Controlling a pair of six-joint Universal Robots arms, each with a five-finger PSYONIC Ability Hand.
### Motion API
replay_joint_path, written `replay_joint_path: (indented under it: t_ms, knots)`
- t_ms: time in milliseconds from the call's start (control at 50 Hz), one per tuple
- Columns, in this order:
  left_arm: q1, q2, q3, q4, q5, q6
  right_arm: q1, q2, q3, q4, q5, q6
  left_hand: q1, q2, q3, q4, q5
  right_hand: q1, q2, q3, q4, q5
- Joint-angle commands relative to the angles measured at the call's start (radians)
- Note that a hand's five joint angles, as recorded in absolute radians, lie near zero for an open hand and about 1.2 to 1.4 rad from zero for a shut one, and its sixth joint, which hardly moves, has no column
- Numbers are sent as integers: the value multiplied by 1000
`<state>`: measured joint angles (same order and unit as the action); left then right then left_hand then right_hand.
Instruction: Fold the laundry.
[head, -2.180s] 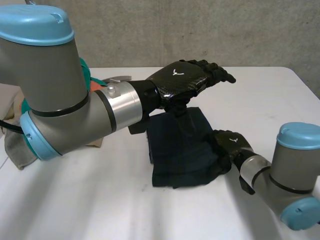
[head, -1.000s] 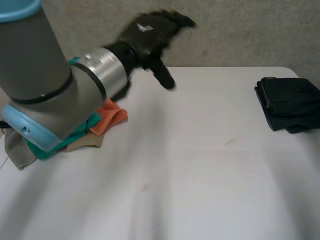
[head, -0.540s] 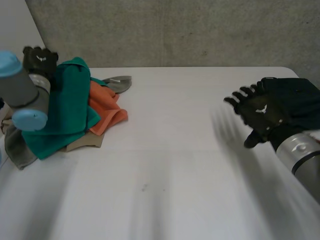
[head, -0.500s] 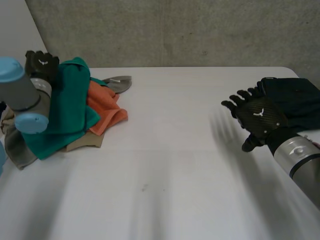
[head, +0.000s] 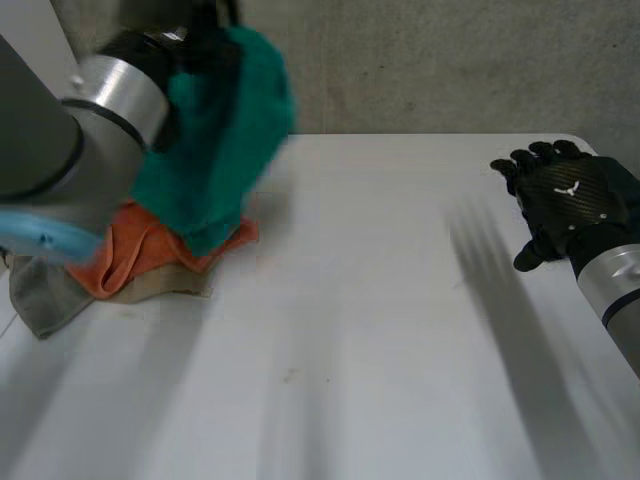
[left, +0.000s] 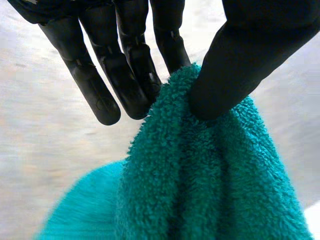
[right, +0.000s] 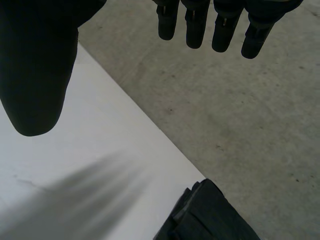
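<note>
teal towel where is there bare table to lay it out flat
Bare: the wide middle of the table, between the cloth pile and the right hand. Crowded: the pile's side, and the table edge holding the folded dark cloth.

Robot lab: white table (head: 380, 300), concrete wall (head: 450, 60).

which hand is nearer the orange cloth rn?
Left. The left hand pinches the teal towel, which hangs just above the orange cloth. The right hand hovers open at the opposite side of the table, well away from it.
</note>
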<state>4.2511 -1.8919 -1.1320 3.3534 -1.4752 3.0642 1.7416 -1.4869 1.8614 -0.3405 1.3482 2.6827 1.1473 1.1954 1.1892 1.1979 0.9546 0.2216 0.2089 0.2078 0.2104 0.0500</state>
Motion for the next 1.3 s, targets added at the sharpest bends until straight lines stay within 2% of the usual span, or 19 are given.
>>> replay_joint_path:
  t_ms: [20, 120, 140, 160, 260, 320, 380, 460, 580, 620, 660, 760, 840, 880, 920, 940, 1040, 1200, 1300]
  knots:
    - [-178, -73, -95, -37, 35, -35, -4, -10, -24, 54, 11, 51, 249, 201, 207, 198, 267, -47, -34, -33, -36, -50]
    - [-263, -252, -80, -87, 33, -35, -1, -9, -30, 74, 11, 52, 249, 201, 207, 198, 267, -47, -34, -33, -36, -50]
    - [-279, -294, -68, -118, 32, -29, -1, -9, -30, 77, 9, 52, -172, -220, -214, -223, -154, -47, -34, -33, -36, -50]
    - [-284, -311, -60, -140, 30, -25, -1, -7, -30, 78, 9, 51, -368, -416, -410, -419, -350, -47, -34, -33, -36, -50]
    - [-284, -302, -37, -209, -2, -24, -1, 4, -31, 93, -1, 43, -569, -617, -611, -620, -551, -47, -34, -33, -36, -50]
    - [-274, -216, -52, -218, -54, -24, -1, 17, -38, 109, -14, 39, -705, -753, -747, -755, -686, -47, -34, -33, -36, -50]
    - [-249, -124, -110, -220, -105, -22, 1, 57, -59, 149, -43, 34, -722, -771, -764, -773, -704, -47, -34, -33, -36, -50]
    - [-231, -24, -221, -209, -119, -15, 10, 117, -116, 245, -95, 29, -702, -750, -744, -752, -684, -47, -34, -33, -36, -50]
    - [-212, 25, -411, -174, -119, 106, 16, 166, -180, 343, -126, -81, -593, -641, -635, -644, -575, -47, -34, -33, -36, -50]
    - [-201, 19, -471, -137, -119, 178, 15, 180, -191, 368, -126, -122, -593, -641, -635, -644, -575, 57, 69, 70, 68, 54]
    - [-188, 11, -508, -102, -119, 226, 15, 204, -203, 406, -124, -180, -593, -641, -635, -644, -575, 259, 271, 272, 270, 256]
    - [-146, -38, -577, 35, -109, 373, 30, 231, -189, 451, -132, -222, -602, -650, -644, -653, -584, 415, 428, 429, 426, 412]
    - [-106, -102, -588, 144, -63, 476, 62, 232, -166, 439, -127, -221, -608, -656, -650, -659, -590, 412, 425, 426, 424, 409]
    - [-77, -147, -578, 176, -11, 517, 65, 232, -156, 425, -126, -218, -611, -659, -653, -661, -593, 407, 419, 420, 418, 404]
    - [-53, -171, -566, 179, 33, 534, 72, 232, -139, 396, -121, -202, -611, -659, -653, -661, -593, 398, 410, 412, 409, 395]
    - [-25, -191, -557, 181, 82, 544, 73, 232, -133, 387, -118, -192, -608, -656, -650, -659, -590, 398, 410, 411, 409, 395]
    - [9, -257, -511, 179, 179, 545, 68, 234, -102, 338, -116, -106, -593, -641, -635, -644, -575, 395, 408, 409, 406, 392]
    - [13, -338, -417, 176, 201, 541, 72, 273, -97, 264, -109, 11, -538, -586, -579, -588, -519, 392, 405, 406, 403, 389]
    - [4, -377, -376, 173, 204, 545, 75, 313, -111, 256, -93, 20, -461, -510, -503, -512, -443, 345, 358, 359, 356, 342]
